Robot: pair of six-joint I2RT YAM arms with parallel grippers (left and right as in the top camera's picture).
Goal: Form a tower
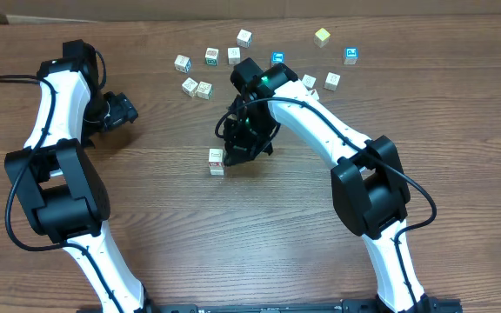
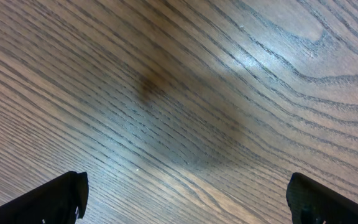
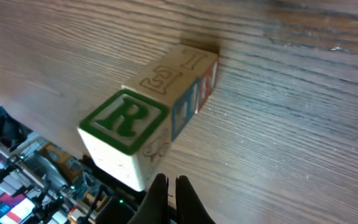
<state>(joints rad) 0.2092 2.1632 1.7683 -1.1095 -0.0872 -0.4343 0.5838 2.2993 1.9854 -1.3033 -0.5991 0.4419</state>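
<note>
The tower [image 1: 216,161] is a narrow column of pale wooden cubes standing mid-table. In the right wrist view the tower [image 3: 148,118] is seen from above, with a green letter R on its top cube. My right gripper [image 1: 237,149] hovers just right of it. Its jaws [image 3: 171,184] are shut with nothing between them, close beside the top cube; whether they touch it is unclear. My left gripper [image 1: 125,111] is far to the left, over bare wood. It stands open [image 2: 185,196] and holds nothing.
Several loose pale cubes [image 1: 197,87] lie scattered at the back of the table. Among them are a yellow cube [image 1: 322,36] and two blue-faced cubes [image 1: 350,56]. The right arm [image 1: 320,122] arches over the back right area.
</note>
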